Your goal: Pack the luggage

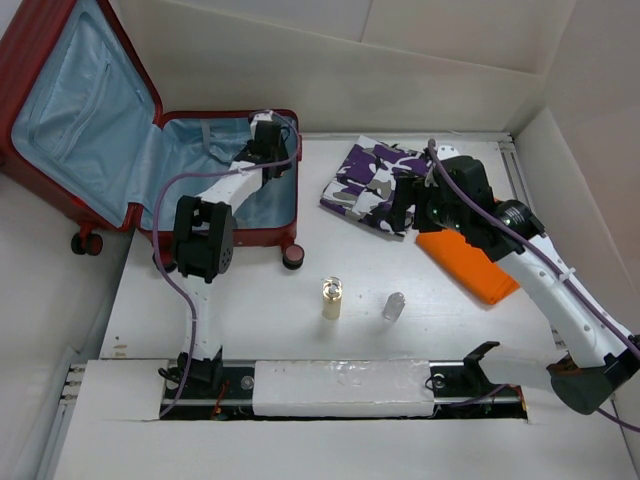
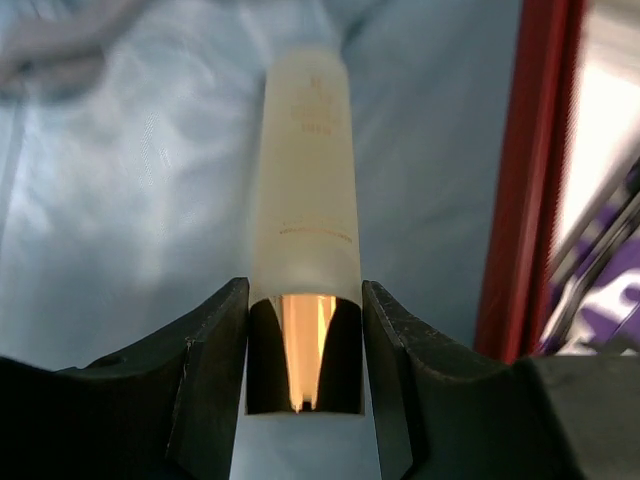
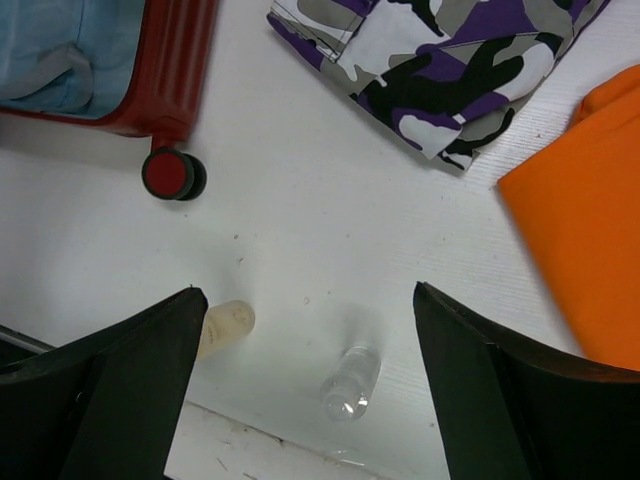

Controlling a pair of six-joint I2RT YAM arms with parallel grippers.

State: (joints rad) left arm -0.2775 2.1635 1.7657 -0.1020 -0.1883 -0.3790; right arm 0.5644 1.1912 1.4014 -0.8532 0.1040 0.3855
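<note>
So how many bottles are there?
3: a frosted bottle in the left gripper over the suitcase, a yellowish bottle and a clear bottle on the table. More may be hidden.

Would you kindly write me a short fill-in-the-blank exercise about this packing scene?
The left gripper is shut on a frosted bottle with a ____ cap.
The luggage has a light ____ lining.
The right gripper is ____, holding nothing.
The cloth beside the camouflage garment is ____.
Missing words: gold; blue; open; orange.
</note>
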